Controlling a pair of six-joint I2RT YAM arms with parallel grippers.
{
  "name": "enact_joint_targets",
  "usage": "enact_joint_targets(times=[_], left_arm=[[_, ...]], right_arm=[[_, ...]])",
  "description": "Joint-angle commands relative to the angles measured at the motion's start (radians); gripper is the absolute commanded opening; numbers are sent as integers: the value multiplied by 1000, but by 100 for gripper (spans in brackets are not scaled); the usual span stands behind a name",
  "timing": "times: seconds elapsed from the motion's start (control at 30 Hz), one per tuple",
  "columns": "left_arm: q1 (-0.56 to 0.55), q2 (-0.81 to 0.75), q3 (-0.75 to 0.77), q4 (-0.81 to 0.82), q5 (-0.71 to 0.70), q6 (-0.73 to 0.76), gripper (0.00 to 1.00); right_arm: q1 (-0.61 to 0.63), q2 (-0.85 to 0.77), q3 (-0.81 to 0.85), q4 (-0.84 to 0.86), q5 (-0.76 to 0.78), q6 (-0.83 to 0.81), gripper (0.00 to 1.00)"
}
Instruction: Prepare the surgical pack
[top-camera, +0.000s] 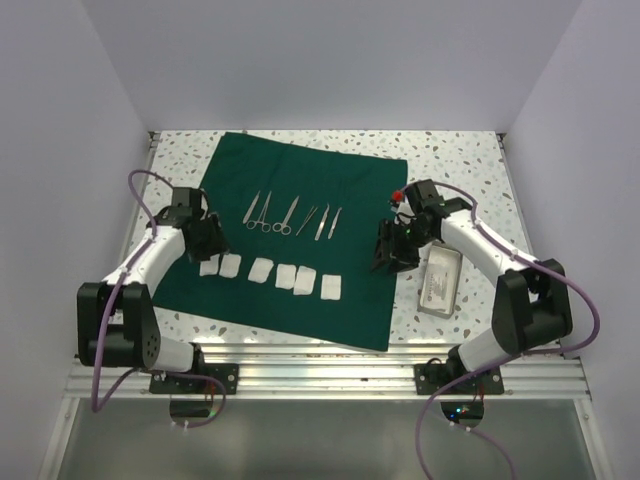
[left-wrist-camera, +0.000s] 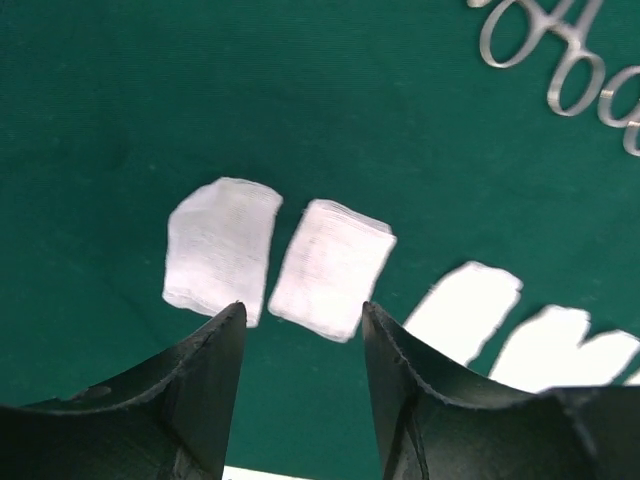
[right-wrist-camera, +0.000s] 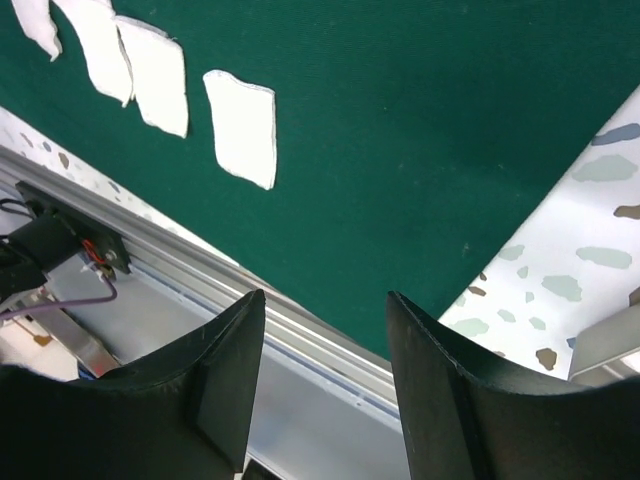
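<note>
In the left wrist view the ring handles of the scissors (left-wrist-camera: 552, 92) run off the top and right edges. The right-hand gauze squares (left-wrist-camera: 470, 300) (washed out, no weave showing) pass behind one of the left fingers (left-wrist-camera: 440, 400). From above, the print on the sachet (top-camera: 437, 288) in the tray (top-camera: 441, 251) is too small to read, the right fingers (top-camera: 388, 255) cover part of the drape (top-camera: 300, 170) edge, and in the right wrist view a grey corner at the right edge may be the tray.
</note>
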Motion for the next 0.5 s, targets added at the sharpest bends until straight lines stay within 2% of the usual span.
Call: enact_joint_targets(times=[0.0,0.13,0.27,0.47], left_arm=[[11,49,52,-2,-83,54,54],[11,47,63,-12,-218,61,55],[11,6,3,71,-280,136,51],[15,53,3,149,-194,300,54]], right_arm=[[2,12,39,-21,-67,-56,56],[4,15,38,-26,-73,-67,56],[4,13,22,-3,-94,-61,55],[4,13,21,7,-108,-61,55]])
